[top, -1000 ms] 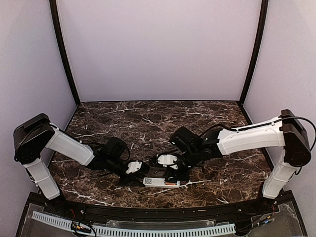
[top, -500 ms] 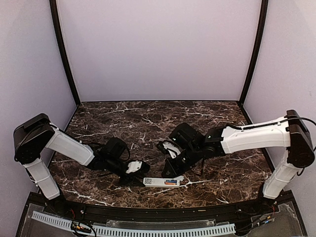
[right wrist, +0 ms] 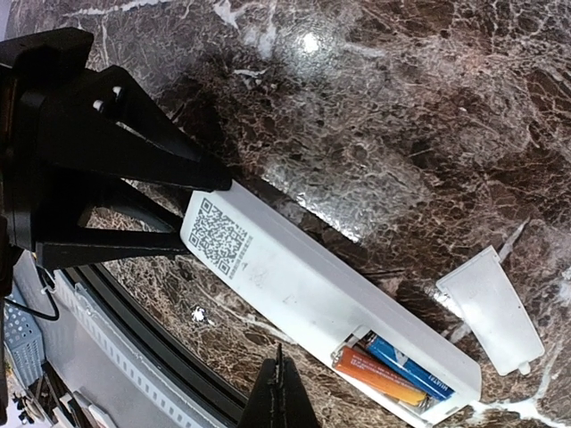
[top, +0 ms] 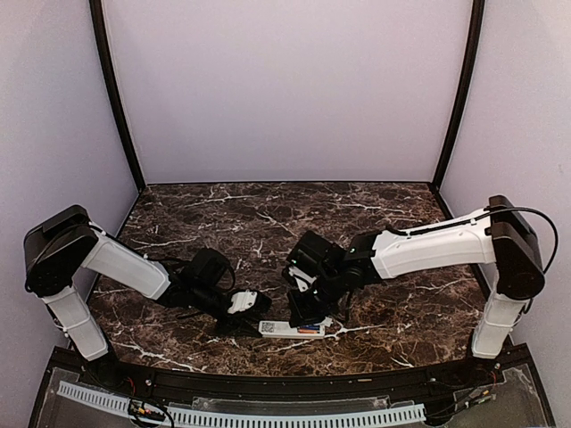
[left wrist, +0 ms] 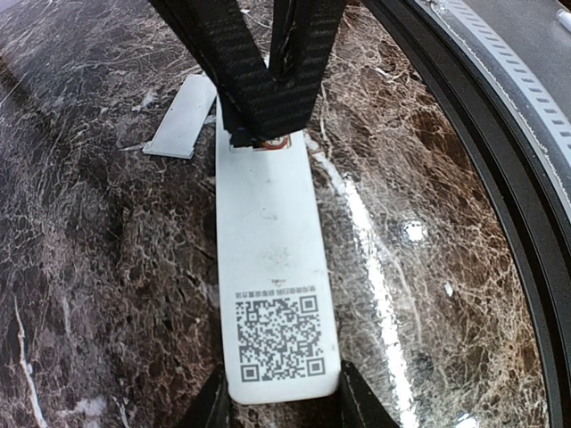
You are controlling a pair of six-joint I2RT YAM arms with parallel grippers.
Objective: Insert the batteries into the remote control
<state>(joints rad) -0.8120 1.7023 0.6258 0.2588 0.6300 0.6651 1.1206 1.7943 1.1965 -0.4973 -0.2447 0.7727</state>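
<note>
Right gripper [left wrist: 265,125] hides remote control's [left wrist: 272,259] far end — left-wrist view

A dark brown marble-patterned desk [top: 268,214] with white veining fills the floor of the booth. Plain lilac walls [top: 285,89] close it in at the back and both sides, and a black pole [top: 116,98] slants up each rear corner. A flat white panel [right wrist: 489,308], narrower at one end, lies flat on the desk. A black rim [left wrist: 473,134] borders the desk's near edge, and beyond it runs a white slotted strip [top: 241,416]. Lamp glare [right wrist: 310,42] shines on the polished stone.
</note>
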